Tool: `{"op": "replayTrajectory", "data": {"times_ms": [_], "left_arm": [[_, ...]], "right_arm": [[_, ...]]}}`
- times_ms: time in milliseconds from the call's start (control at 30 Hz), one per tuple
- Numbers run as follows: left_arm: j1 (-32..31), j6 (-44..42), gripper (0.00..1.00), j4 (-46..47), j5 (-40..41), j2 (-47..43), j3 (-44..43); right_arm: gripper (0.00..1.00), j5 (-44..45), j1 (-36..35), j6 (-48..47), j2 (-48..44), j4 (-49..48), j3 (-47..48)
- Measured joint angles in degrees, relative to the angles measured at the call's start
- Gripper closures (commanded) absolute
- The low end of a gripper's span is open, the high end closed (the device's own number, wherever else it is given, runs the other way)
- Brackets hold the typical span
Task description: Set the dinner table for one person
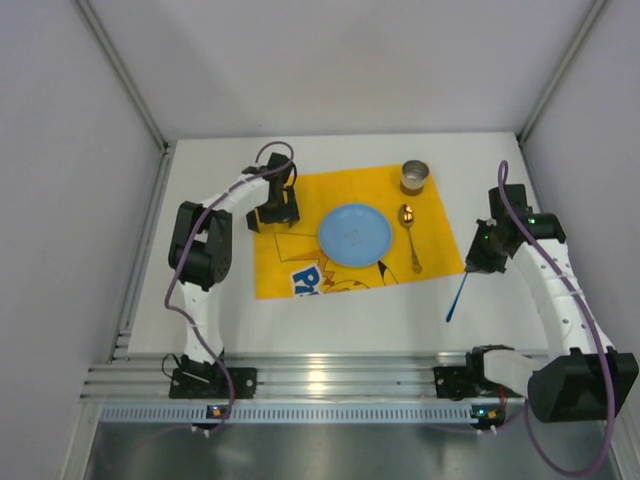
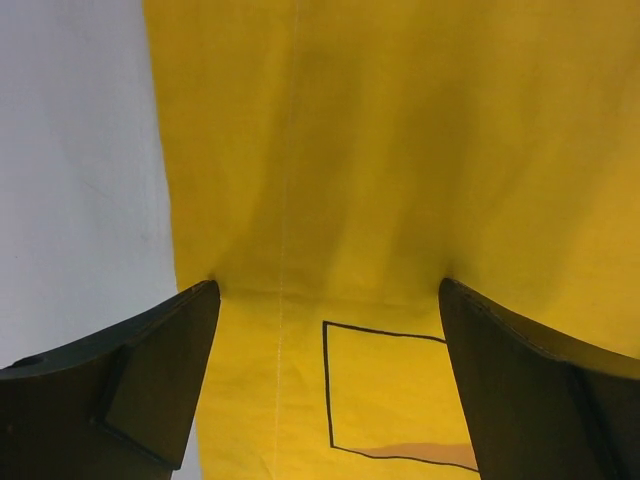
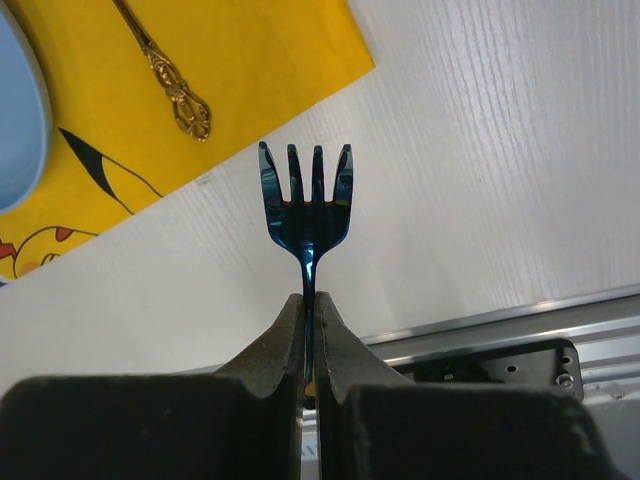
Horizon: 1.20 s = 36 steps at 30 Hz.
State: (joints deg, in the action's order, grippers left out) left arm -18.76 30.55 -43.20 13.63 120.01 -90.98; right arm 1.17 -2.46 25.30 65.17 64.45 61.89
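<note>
Beside yellow mat (image 3: 250, 50), right end effector (image 3: 310, 300) clamps blue fork (image 3: 308, 200).

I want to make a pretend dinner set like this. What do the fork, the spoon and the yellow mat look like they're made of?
Fork: looks like metal with a shiny dark-blue finish, since its tines mirror the light.
Spoon: probably gold-coloured metal, glossy, with a raised pattern on the handle.
Yellow mat: looks like cloth, matte, with soft folds and a stitched line.

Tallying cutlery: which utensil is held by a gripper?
The blue fork, pinched in the right gripper; the gold spoon lies free on the yellow mat.
</note>
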Motion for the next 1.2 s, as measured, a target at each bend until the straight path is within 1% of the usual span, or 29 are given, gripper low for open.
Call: {"op": "replayTrajectory", "data": {"times_ms": [33,167,200,267,300,333,400,533,733,800,833,867,933,967,1000,1100,1200], "left_arm": [[0.07,-0.31,0.05,-0.07,0.68,0.37,-0.76],[0.76,-1.09,0.29,-0.57,0.52,2.19,-3.06],[0.92,-1.22,0.45,-0.55,0.17,2.45,-3.48],[1.25,-1.68,0.56,-0.44,-0.37,3.23,-4.46],[1.38,-1.9,0.66,-0.35,-0.68,3.48,-4.81],[1.49,-2.01,0.68,-0.35,-0.83,3.78,-5.2],[1.75,-2.45,0.68,-0.52,-0.98,4.39,-6.14],[2.47,-3.1,0.65,-1.22,-1.03,6.03,-8.79],[3.78,-4.17,0.64,-2.19,-1.25,9.64,-14.78],[4.11,-4.39,0.61,-2.75,-1.33,10.88,-16.92],[4.24,-4.59,0.57,-2.86,-1.33,11.3,-17.62],[4.39,-4.79,0.42,-3.06,-1.36,11.56,-18.18],[4.59,-5.07,0.27,-3.54,-0.94,11.63,-18.4],[4.74,-4.66,0.08,-3.74,-0.87,11.47,-18.43],[4.87,-4.74,0.02,-3.82,-0.9,11.41,-18.4],[5.2,-4.07,0.02,-3.56,-0.74,9.07,-15.89],[5.2,-3.37,0.02,-4.04,-0.83,4.15,-12.7]], "right_arm": [[1.0,-0.02,0.0,0.04,-0.15,0.0,0.0],[1.0,-0.02,0.0,0.28,-0.26,0.15,0.0],[1.0,-0.02,0.0,0.31,-0.26,0.17,0.0],[1.0,-0.02,0.0,0.37,-0.26,0.2,0.0],[1.0,-0.02,0.0,0.39,-0.26,0.2,0.0],[1.0,-0.02,0.0,0.39,-0.26,0.24,0.0],[1.0,-0.02,0.0,0.42,-0.26,0.33,0.0],[1.0,0.0,0.0,0.42,-0.15,0.37,0.0],[1.0,0.0,0.0,0.31,1.9,1.07,0.87],[1.0,0.02,-0.02,0.28,2.93,1.38,2.08],[1.0,0.04,-0.04,0.24,3.34,1.46,2.78],[1.0,0.02,-0.15,0.26,3.8,1.49,3.74],[1.0,0.2,-0.98,0.35,4.92,1.73,6.19],[1.0,0.2,-1.66,0.39,5.57,1.7,7.5],[1.0,0.13,-3.06,0.55,6.75,2.19,9.77],[1.0,0.68,-8.98,1.99,11.3,2.97,18.18],[1.0,0.22,-16.57,3.8,17.94,2.84,28.76]]}}
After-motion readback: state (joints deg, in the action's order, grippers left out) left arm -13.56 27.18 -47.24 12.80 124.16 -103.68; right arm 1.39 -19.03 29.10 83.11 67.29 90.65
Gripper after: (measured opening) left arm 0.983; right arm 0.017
